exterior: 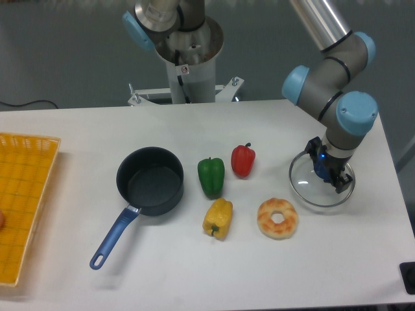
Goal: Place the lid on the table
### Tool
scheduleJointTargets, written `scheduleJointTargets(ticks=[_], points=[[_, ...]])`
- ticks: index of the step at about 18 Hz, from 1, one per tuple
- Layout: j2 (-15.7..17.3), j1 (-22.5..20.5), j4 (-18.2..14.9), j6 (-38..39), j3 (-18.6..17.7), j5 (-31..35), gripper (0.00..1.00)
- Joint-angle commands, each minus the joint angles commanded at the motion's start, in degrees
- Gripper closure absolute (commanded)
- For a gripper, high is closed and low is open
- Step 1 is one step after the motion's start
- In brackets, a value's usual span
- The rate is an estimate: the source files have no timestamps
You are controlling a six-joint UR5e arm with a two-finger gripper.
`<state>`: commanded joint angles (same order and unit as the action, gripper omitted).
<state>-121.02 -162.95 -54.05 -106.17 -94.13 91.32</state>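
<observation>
Lid (pixel 310 188) sits low at the surface (pixel 194 272) on the far right side, at about three o'clock from the open saucepan (pixel 150 181) and at roughly one o'clock from the doughnut (pixel 277 218). The gripper (pixel 326 172) is clamped narrow on the lid's blue knob, so release is not yet done. Whether the rim fully touches the surface I cannot tell; it looks level and very close. The carry seems finished; what remains, by my judgement, is letting go and lifting the arm away.
</observation>
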Motion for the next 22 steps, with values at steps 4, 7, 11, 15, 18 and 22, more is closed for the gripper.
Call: scheduleJointTargets(ticks=[4, 7, 11, 15, 18, 22], points=[[-0.3, 0.0, 0.2, 0.0, -0.1, 0.0, 0.57], [-0.4, 0.1, 0.2, 0.1, 0.0, 0.0, 0.57], [-0.4, 0.1, 0.2, 0.1, -0.1, 0.0, 0.57], [-0.4, 0.1, 0.3, 0.1, -0.1, 0.0, 0.57], [-0.4, 0.2, 0.4, 0.1, -0.1, 0.0, 0.57], [-0.7, 0.2, 1.8, 0.0, -0.5, 0.0, 0.57]])
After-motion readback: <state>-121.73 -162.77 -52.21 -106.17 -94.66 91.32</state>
